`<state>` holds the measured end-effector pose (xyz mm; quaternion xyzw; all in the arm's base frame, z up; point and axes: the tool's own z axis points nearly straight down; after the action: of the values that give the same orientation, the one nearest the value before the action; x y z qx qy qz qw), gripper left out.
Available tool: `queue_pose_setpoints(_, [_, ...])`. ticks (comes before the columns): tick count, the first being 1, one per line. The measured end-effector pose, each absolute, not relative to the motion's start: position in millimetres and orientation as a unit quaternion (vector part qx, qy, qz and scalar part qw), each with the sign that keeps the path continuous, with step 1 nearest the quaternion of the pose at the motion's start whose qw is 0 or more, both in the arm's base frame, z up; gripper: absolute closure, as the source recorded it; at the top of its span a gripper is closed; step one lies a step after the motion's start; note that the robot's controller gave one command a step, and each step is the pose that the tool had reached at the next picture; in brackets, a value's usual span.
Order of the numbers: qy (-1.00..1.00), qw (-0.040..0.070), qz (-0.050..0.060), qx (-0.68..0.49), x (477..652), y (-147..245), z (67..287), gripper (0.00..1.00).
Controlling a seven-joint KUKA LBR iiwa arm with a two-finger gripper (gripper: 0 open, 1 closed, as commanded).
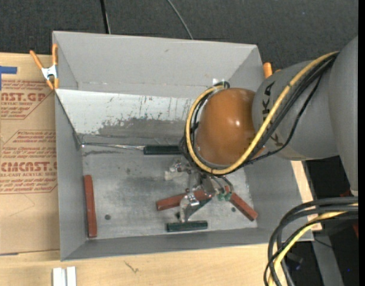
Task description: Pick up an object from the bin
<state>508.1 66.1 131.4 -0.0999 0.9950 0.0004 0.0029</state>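
Beside tool [192, 202], red-brown stick [169, 204], dark bar [186, 225] near

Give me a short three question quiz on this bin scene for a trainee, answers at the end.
1. True or false: the red-brown stick by the left wall lies apart from the gripper.
2. What lies between the gripper and the near wall? A dark green stick, B yellow ball, C blue cup.
3. Fill in: the arm enters the bin from the view's ___.
Key: 1 true; 2 A; 3 right.
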Motion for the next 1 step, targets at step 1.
queue_pose_setpoints(1, [0.988, 0.011, 0.001, -0.154, 527.8, 29.1, 76.8, 1.00])
